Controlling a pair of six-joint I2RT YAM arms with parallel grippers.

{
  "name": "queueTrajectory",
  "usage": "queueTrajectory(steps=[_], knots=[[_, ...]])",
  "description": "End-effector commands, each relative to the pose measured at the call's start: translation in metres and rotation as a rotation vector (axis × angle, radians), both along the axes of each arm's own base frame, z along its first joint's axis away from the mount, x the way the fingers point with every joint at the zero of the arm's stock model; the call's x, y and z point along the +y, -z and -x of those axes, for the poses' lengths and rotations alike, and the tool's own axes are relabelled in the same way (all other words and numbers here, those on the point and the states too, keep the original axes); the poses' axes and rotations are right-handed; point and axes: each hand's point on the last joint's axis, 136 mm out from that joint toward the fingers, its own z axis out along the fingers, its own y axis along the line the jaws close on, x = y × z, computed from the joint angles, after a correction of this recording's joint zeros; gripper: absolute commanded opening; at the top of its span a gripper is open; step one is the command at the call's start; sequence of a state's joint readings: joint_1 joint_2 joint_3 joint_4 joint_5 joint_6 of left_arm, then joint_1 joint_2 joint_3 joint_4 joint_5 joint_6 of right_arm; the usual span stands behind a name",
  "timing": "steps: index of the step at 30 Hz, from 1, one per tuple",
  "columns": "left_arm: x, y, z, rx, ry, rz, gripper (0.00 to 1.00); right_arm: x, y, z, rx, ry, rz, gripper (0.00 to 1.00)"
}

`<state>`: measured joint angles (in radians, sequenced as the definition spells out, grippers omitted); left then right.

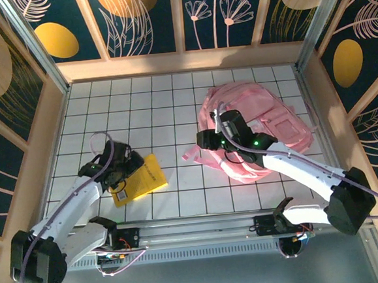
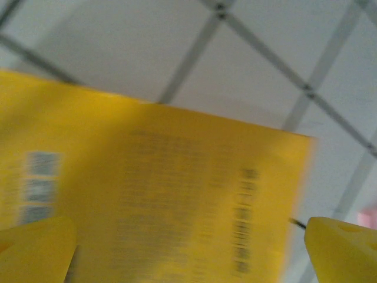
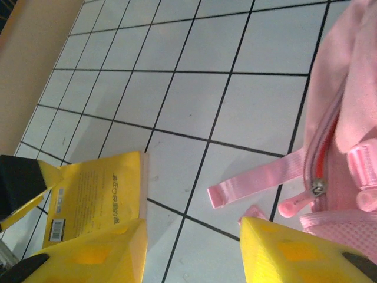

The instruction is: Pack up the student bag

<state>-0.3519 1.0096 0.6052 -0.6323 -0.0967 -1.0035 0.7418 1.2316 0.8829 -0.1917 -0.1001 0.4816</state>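
White-tiled tabletop (image 1: 147,112) bears student bag (image 1: 275,118) lying askew.

Left hand (image 2: 188,250) spread wide, right hand (image 3: 193,250) half open, both arms reaching forward.

A yellow book (image 2: 159,194) is seen lying flat on a white tiled tabletop (image 2: 147,47), its cover taking up the lower and left part of the view. Blurred dark print is spread over the cover, and a barcode-like block (image 2: 41,186) is printed near the book's left side. Dark grid lines (image 2: 306,88) are crossed on the tabletop above and to the right of the book. The left gripper (image 2: 188,253) is held open over the book, its yellow fingertips (image 2: 35,250) set wide apart. A small pink patch (image 2: 370,217), too blurred to be identified, is seen to the right of the book.
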Motion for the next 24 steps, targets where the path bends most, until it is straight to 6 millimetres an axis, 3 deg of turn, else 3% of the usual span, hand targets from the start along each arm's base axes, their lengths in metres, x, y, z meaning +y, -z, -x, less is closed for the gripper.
queueTrajectory(steps=[1,14,20,24], knots=[[0.023,0.027,0.027,0.118,-0.033,-0.063,0.99,0.015,0.003,0.007,0.026,-0.057,-0.045,0.46],[0.023,0.053,0.029,0.199,-0.034,-0.077,0.98,0.043,0.031,0.027,0.112,-0.162,-0.052,0.46],[-0.012,0.075,0.034,0.216,0.032,0.108,0.99,0.06,0.04,0.029,0.127,-0.202,-0.035,0.46],[-0.052,0.055,0.019,0.123,0.126,0.215,0.99,0.069,0.046,0.03,0.15,-0.225,-0.048,0.46]])
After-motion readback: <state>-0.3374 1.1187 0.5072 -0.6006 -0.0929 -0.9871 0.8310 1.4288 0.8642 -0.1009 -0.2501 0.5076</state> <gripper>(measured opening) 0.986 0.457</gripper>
